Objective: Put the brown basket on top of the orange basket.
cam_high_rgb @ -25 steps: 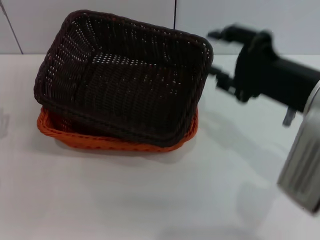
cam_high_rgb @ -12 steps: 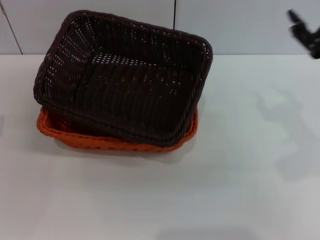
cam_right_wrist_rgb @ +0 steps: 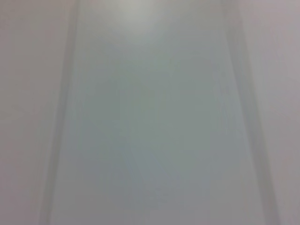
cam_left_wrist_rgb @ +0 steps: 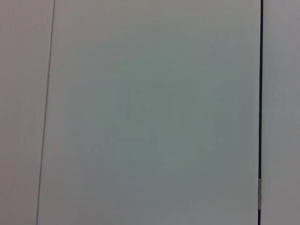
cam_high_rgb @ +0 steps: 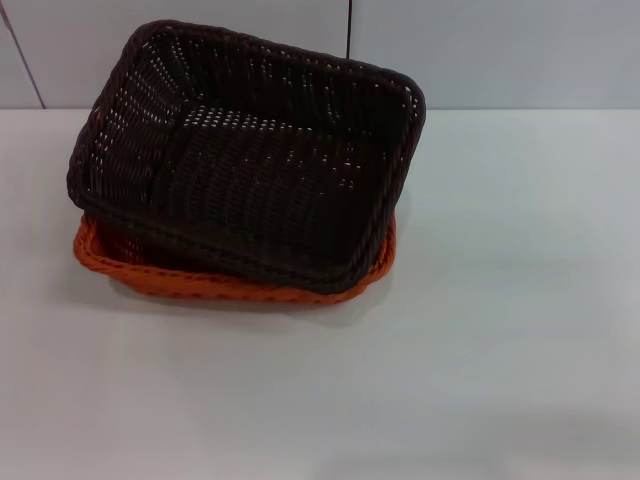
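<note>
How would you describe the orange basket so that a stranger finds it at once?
On the white table stand two stacked woven baskets. The orange basket is the lower one; only its rim shows along the near edge. The brown basket sits tilted on top of it.

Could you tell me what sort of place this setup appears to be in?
Probably a lab or test bench: a plain white table against a pale panelled wall, bare apart from the brown basket stacked on the orange basket.
</note>
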Available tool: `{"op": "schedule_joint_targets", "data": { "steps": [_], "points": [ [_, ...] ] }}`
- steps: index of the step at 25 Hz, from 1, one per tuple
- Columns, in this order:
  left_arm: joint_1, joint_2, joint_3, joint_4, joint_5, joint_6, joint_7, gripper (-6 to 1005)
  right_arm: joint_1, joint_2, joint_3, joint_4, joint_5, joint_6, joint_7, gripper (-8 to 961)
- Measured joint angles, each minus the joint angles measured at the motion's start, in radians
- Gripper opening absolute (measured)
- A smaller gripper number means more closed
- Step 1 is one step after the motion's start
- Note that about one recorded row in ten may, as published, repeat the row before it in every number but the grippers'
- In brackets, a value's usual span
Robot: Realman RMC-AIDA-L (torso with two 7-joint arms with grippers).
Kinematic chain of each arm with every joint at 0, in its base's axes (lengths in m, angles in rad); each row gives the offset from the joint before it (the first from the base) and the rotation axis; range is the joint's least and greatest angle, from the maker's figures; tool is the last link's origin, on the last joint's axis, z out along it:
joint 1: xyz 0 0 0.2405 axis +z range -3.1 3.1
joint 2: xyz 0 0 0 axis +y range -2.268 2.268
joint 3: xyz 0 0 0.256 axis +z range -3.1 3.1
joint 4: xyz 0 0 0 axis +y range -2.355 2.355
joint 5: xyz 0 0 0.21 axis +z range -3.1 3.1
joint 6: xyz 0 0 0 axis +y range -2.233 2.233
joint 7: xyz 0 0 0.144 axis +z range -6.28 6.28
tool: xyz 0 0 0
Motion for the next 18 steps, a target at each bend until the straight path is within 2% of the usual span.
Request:
{"op": "schedule_joint_targets", "data": {
  "steps": [4, 6, 8, 10, 18],
  "points": [
    [-0.002, 0.0, 0.0, 0.003, -0.003, 0.005, 0.0, 786, 0.13, 0.0, -0.007, 0.402, 0.265, -0.323, -0.15, 606],
    [-0.003, 0.0, 0.0, 0.003, -0.004, 0.01, 0.0, 786, 0.19, 0.002, -0.002, 0.557, 0.368, -0.399, -0.16, 606],
    [-0.003, 0.0, 0.0, 0.003, -0.005, 0.011, 0.0, 786, 0.226, 0.003, -0.004, 0.65, 0.453, -0.421, -0.161, 606],
    [-0.002, 0.0, 0.0, 0.003, -0.006, 0.012, 0.0, 786, 0.242, 0.003, -0.003, 0.707, 0.498, -0.425, -0.162, 606],
    [0.006, -0.001, 0.0, 0.003, -0.004, 0.027, 0.0, 786, 0.219, 0.007, 0.048, 0.752, 0.508, -0.429, -0.164, 606]
  ]
}}
